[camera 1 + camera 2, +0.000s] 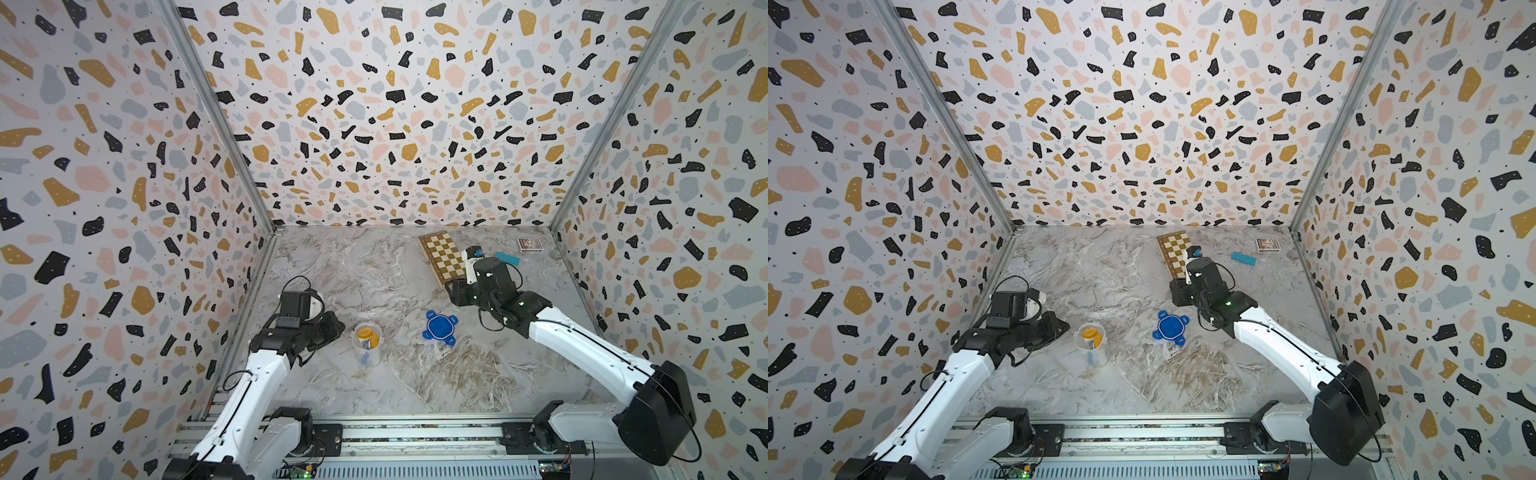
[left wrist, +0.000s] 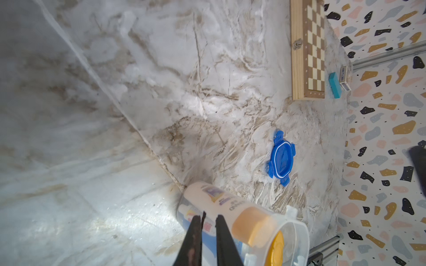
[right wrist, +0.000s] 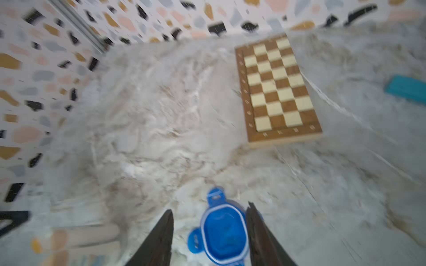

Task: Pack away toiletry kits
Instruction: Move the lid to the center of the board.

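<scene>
Left gripper (image 2: 209,215) jaws barely parted, nothing pinched, orange-capped bottle (image 2: 221,202) just past its tips inside clear tub (image 2: 299,232), right gripper (image 3: 210,207) spread apart near blue lid (image 3: 224,232).

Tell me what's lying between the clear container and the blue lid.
Nothing: only bare marble table separates the container and the lid, as both top views show.

At the left wrist view's lower middle, the bottle (image 2: 207,195) label reads roughly "OND"; chessboard (image 3: 277,89) border marks are too blurred.
</scene>
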Available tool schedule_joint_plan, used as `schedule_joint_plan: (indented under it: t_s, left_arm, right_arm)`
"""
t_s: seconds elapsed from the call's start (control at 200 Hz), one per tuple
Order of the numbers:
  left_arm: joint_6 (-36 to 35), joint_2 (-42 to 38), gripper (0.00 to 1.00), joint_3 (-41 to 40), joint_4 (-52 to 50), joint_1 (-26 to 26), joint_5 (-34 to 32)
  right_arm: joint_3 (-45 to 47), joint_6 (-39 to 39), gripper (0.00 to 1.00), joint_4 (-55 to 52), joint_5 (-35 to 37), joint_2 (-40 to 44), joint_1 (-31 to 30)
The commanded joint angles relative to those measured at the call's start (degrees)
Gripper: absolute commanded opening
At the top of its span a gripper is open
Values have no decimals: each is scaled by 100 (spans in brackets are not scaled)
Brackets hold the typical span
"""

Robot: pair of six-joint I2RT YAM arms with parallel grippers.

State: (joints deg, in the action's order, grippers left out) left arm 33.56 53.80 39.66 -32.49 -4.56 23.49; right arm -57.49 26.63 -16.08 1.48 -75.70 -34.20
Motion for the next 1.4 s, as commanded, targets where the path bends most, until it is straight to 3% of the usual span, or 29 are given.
schedule_joint_plan:
  t_s: [0.0, 0.125, 0.31, 0.461, 0.596, 0.766, 0.916, 1.221, 1.397]
  left_arm:
    - [-146, 19, 17, 232, -12, 26, -147]
    - [-382, 88, 21, 511, -198, 27, -122]
    - [-579, 79, 26, 1039, -568, 25, -316]
    - [-467, 89, 26, 1009, -479, 16, -183]
    - [-794, 307, 26, 1287, -532, -88, -163]
    - [-1462, 1132, 39, 2858, -1298, -1014, -660]
    - [-1335, 2388, 50, 4257, -1650, -2101, -511]
    - [-827, 4483, 49, 5198, -1426, -3296, -299]
    - [-834, 5192, 55, 5245, -1349, -3397, -365]
  right_arm:
    - [48, -177, 49, -1343, -821, -378, 330]
    - [288, -447, 47, -1225, -1390, -783, 509]
    - [571, -535, 46, -1252, -1670, -923, 512]
    - [1198, 36, 38, -840, -2510, -439, 726]
    - [1786, 805, 42, -242, -3324, 46, 1044]
    - [2047, 1211, 41, 114, -3861, 151, 1590]
    - [2261, 1234, 41, 393, -4233, -171, 1985]
    - [2182, 1306, 47, 976, -4187, -739, 2031]
    - [2100, 1528, 51, 1399, -4240, -1258, 1928]
